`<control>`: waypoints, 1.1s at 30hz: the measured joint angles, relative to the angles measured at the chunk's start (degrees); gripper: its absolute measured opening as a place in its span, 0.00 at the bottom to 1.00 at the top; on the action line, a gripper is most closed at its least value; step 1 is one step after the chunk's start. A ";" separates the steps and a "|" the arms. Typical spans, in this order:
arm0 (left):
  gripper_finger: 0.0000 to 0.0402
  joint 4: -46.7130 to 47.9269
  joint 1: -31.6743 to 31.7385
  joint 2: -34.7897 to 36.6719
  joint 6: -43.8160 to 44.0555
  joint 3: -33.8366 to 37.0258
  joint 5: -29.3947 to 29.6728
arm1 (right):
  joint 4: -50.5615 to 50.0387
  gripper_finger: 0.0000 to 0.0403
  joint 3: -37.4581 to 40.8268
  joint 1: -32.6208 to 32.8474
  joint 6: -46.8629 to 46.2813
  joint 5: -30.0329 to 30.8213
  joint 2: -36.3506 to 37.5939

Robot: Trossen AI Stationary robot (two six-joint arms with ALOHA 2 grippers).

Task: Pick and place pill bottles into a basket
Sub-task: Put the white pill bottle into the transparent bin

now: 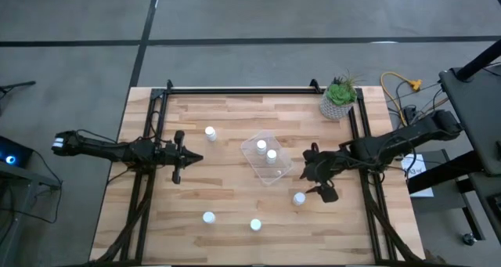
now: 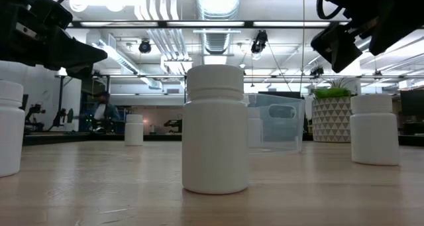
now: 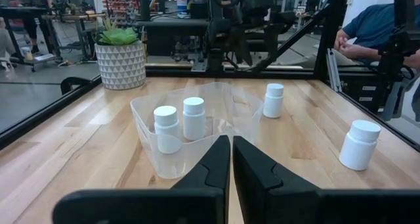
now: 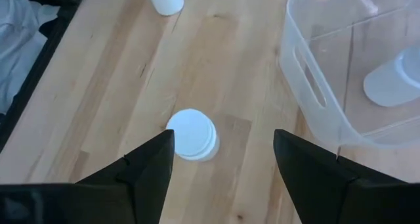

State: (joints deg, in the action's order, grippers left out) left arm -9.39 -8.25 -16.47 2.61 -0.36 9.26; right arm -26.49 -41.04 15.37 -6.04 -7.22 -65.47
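White pill bottle (image 4: 191, 134) stands upright on the wooden table (image 1: 235, 236), almost directly under my right gripper (image 4: 223, 152).
Its fingers are spread, empty, just right of the clear basket (image 1: 267, 158); I judge a straight descent. Left gripper (image 1: 193, 158), pinched together, waits far left.

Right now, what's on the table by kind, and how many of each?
Pill bottles: 6. In the basket. On the table.
Basket: 1
Potted plant: 1
Total: 8
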 joint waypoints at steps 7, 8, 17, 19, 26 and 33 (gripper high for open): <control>0.00 -0.01 0.00 0.00 0.00 0.00 0.00 | -0.66 0.62 -0.48 -0.02 -1.03 0.00 -0.35; 0.00 0.00 0.00 0.00 0.00 0.00 0.00 | -0.75 0.62 -0.85 -0.02 -1.12 0.00 -0.38; 0.00 0.06 0.00 0.00 -0.02 0.00 0.00 | -5.60 0.62 -4.67 -0.02 -1.63 2.72 -0.38; 0.00 0.05 0.00 0.00 -0.02 0.00 0.00 | -6.68 0.61 -5.22 -0.02 -2.36 3.05 -0.38; 0.00 0.03 0.00 0.00 -0.02 0.00 0.00 | -7.67 0.60 -6.68 -0.02 -3.02 3.34 -0.76; 0.00 -0.06 0.00 -0.15 -0.03 0.00 0.00 | -12.48 0.60 -10.18 0.00 -3.11 4.55 -6.22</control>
State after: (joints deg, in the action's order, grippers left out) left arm -9.45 -8.25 -16.61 2.58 -0.36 9.26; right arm -38.97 -51.22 15.37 -9.15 -2.68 -71.69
